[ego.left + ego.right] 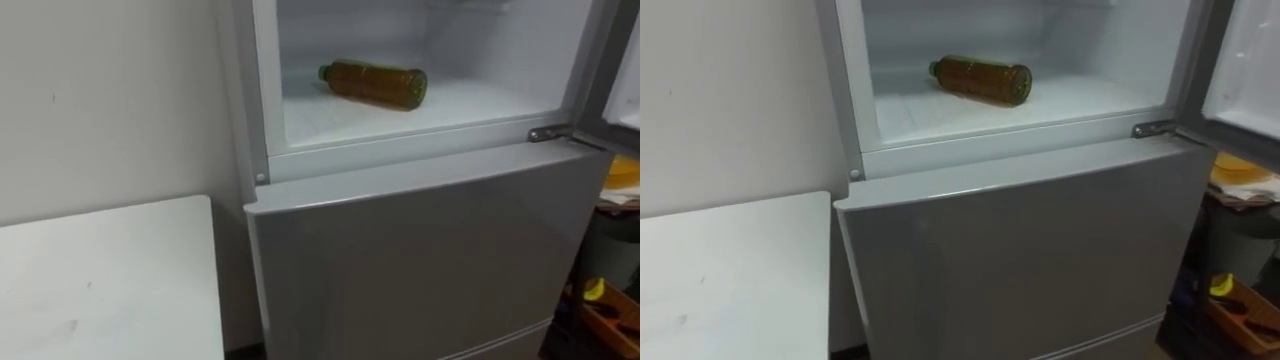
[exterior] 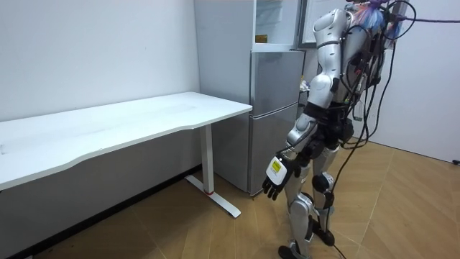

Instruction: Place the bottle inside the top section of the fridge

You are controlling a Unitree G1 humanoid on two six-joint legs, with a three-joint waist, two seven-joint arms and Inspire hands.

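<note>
An amber bottle (image 1: 375, 83) with a green cap lies on its side on the white floor of the upper fridge compartment (image 1: 400, 125), cap pointing left. The compartment's door (image 1: 622, 70) stands open at the right. Nothing touches the bottle. In the room view I stand upright facing the fridge (image 2: 277, 108), and my left hand (image 2: 275, 176) hangs at my side with relaxed fingers, holding nothing.
The lower fridge door (image 1: 420, 260) is shut. A white table (image 1: 100, 280) stands against the wall to the fridge's left. Yellow items (image 1: 622, 172) and a dark bin (image 1: 612, 250) sit to the right of the fridge.
</note>
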